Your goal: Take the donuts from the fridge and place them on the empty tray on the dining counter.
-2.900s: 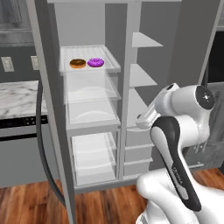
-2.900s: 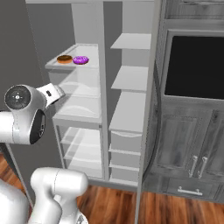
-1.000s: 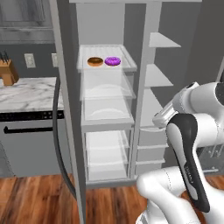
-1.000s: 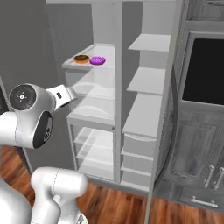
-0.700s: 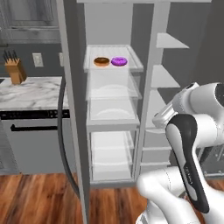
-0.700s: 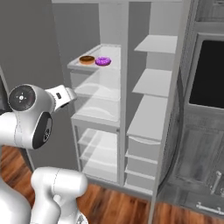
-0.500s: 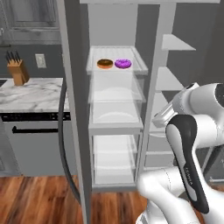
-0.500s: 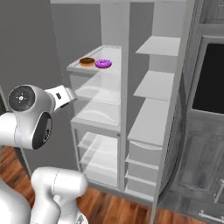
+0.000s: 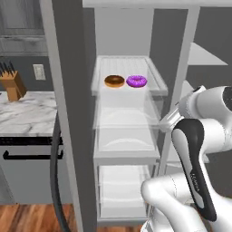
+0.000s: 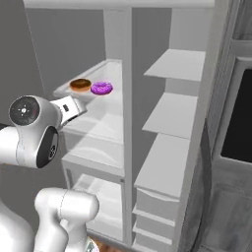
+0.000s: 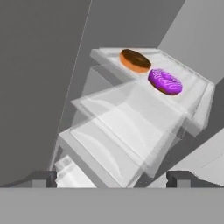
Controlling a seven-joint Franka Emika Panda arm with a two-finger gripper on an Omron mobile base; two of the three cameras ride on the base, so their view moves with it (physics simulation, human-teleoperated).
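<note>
a: two fingertips at the bottom of the hand view, well apart, so the gripper [image 11: 112,178] is wide and carrying nothing. it sits below and short of the upper shelf [image 9: 154,81] in the fridge [image 9: 72,113].

b: donuts?

a: both on that shelf, side by side, just about touching. chocolate donut [image 9: 114,81] left, purple donut [image 9: 136,81] right, near the shelf's front edge.

b: risks?

a: my read: coming up from under, a finger could clip the shelf lip, or nudge one donut into the other. the door edge sits close on the left too.

b: any labels?

a: no readable writing anywhere.
</note>
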